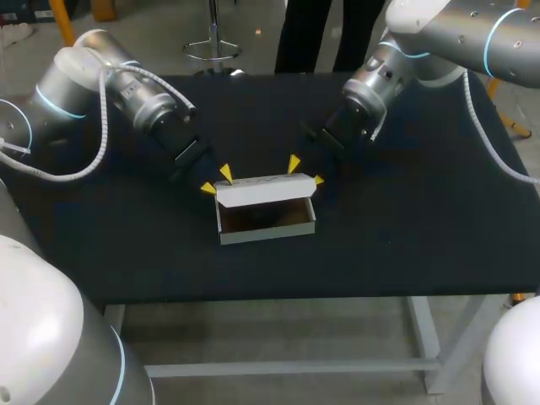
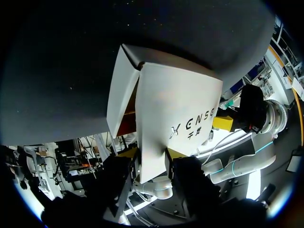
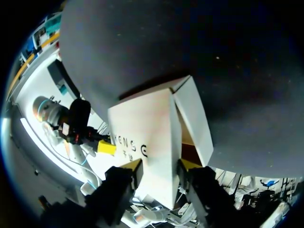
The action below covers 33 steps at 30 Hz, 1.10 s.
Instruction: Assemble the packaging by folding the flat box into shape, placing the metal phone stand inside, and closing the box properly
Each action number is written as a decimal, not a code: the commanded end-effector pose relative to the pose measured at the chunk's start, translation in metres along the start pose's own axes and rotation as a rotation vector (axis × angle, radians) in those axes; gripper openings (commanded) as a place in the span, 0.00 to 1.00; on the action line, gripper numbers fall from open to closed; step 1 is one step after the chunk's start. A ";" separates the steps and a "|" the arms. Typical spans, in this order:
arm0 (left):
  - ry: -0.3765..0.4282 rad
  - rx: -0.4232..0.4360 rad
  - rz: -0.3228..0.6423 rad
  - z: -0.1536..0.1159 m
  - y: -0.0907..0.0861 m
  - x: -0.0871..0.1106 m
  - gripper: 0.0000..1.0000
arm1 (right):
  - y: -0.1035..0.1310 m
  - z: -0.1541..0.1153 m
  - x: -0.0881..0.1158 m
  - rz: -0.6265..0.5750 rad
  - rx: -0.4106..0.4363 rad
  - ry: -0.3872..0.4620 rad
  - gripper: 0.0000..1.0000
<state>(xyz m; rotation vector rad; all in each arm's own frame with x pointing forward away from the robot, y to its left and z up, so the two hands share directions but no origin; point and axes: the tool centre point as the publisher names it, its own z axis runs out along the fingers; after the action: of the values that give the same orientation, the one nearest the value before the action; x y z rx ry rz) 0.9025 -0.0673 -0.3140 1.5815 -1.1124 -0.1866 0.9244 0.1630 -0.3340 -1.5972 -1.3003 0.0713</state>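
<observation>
Main risk, judged from this pose: both arms had one lid between them, so if one went down faster than the other the card would twist or crease, or the light box would skid on the cloth. A weak pinch could also let the lid spring up. Side wall (image 2: 121,90) stood upright on the L side.

L gripper (image 1: 217,180) was at the lid's (image 1: 266,191) left back corner, jaws only a little apart w/ the panel's end between them. In its wrist view both yellow pads (image 2: 127,153) sat against the card from opposite sides, so it was clamped on the lid. R gripper (image 1: 305,171) mirrored that at the right back corner: narrow gap, pads (image 3: 189,164) on either side of the panel, clamped too. Neither touched anything else.

Box (image 1: 268,226) sat near the middle of the black table (image 1: 405,245), walls up, already in shape, top open. Lid stood raised along the back edge, tilted a bit fwd over the opening, not yet shut. Interior was dark brown and shadowed. Couldn't tell whether the phone stand was inside; if it wasn't, closing now would be premature.
</observation>
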 end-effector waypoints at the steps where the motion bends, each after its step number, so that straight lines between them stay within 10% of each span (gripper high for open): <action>1: -0.009 -0.007 -0.001 0.000 -0.006 0.003 0.37 | -0.002 0.003 -0.001 0.003 -0.005 0.003 0.52; 33: -0.015 0.019 0.022 0.001 -0.007 -0.009 0.39 | 0.003 0.008 -0.009 -0.014 -0.007 -0.026 0.59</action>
<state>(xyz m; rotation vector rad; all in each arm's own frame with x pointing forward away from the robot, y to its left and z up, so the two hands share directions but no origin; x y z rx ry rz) 0.9016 -0.0622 -0.3237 1.5843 -1.1448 -0.1765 0.9166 0.1606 -0.3431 -1.6007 -1.3315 0.0787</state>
